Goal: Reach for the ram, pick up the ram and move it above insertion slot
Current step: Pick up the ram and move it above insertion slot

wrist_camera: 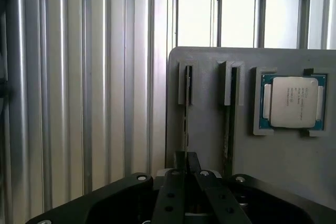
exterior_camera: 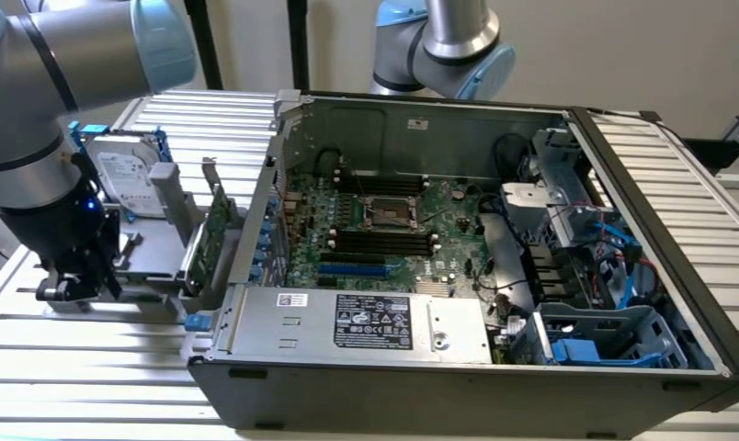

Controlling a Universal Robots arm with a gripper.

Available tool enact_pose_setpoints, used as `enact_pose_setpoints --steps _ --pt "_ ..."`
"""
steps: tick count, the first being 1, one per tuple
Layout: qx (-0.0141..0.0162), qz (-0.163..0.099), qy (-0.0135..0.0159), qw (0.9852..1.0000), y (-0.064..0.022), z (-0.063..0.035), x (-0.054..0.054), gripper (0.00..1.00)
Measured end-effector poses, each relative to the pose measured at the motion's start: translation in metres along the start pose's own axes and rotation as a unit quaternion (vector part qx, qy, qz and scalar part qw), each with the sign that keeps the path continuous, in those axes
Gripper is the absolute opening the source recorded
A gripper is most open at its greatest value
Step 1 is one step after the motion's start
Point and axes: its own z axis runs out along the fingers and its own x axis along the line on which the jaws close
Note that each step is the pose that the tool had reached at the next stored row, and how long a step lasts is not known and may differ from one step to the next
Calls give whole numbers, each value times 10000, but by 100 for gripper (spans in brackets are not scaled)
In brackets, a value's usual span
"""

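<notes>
tool [wrist_camera: 187, 162] pinched onto the ram [wrist_camera: 186, 111] — in grey holder [wrist_camera: 283, 163]

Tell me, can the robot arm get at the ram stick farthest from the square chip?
Likely yes: the arm hangs right over the gray holder, in line with the ram standing on edge in its slot, and nothing lies between them.

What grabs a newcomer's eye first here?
The open computer case sits in the middle of the exterior view, its green motherboard exposed. On the exterior view's left, the grey robot arm hangs down beside the case over a grey fixture. In the wrist view the end effector is right at the ram, a thin stick on edge in a fixture slot, with a silver CPU seated nearby.
</notes>
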Motion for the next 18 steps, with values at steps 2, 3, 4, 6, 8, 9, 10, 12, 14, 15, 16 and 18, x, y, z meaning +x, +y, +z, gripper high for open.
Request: enact_pose_setpoints --steps 2,3,4,6,8,9,10,12,14,15,16,18 --pt "0 -10 1 10000 1 -42 1 13" --pt "0 -17 1 10000 2 -66 2 13" --pt "0 -25 1 10000 3 -95 2 13" --pt "1 -41 2 10000 5 -163 4 13" --pt "1 -62 2 10000 8 -253 6 13" --pt "1 -74 3 10000 8 -298 7 13" --pt "1 -86 4 10000 7 -342 8 13" --pt "2 -115 4 9999 0 -436 10 13" --pt "3 -145 4 9999 -12 -526 12 13" --pt "4 -159 3 9999 -22 -573 14 13" --pt "3 -169 1 9999 -36 -618 15 13" --pt "4 -187 -10 9998 -73 -708 18 13"
